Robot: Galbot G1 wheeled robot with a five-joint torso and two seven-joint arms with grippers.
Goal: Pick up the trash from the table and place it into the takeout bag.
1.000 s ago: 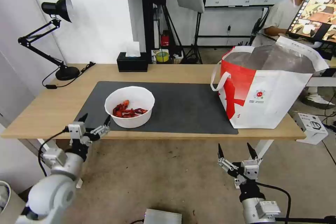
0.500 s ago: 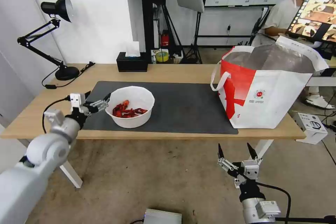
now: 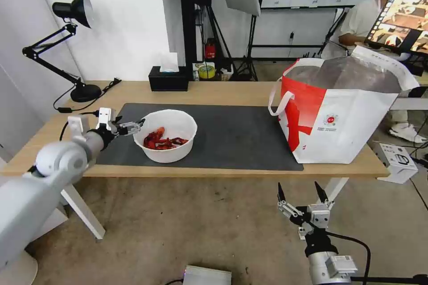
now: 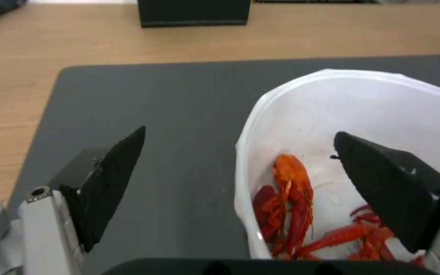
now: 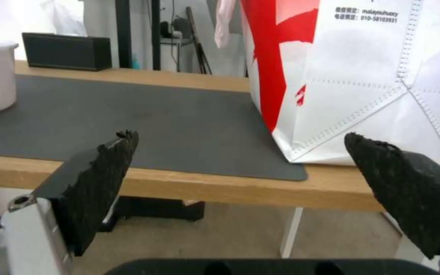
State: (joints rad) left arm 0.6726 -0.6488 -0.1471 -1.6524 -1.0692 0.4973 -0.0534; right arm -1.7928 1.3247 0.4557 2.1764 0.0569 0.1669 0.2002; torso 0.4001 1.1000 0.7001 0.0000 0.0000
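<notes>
The trash in view is a white round bowl [image 3: 171, 153] of red crayfish shells, standing on the dark grey mat [image 3: 236, 138] at the left of the table [image 3: 223, 91]. My left gripper [image 3: 131, 121] is open at the bowl's left rim. In the left wrist view [image 4: 240, 137] one finger [image 4: 378, 179] is inside the bowl [image 4: 363, 107] above the shells and the other is outside, over the mat. The takeout bag [image 3: 343, 116] stands open at the table's right end. My right gripper [image 3: 299, 190] is held open in front of the table's front edge, facing the bag [image 5: 363, 76].
A black tissue box [image 3: 168, 81] sits at the table's back edge and a black desk lamp [image 3: 85, 92] at the back left. On the floor lie a grey box [image 3: 207, 276] near me and a white device [image 3: 397, 160] at the right.
My left arm reached forward from near the table's front edge, bringing its open gripper to the bowl's left rim. The right arm and the bowl have not moved.
</notes>
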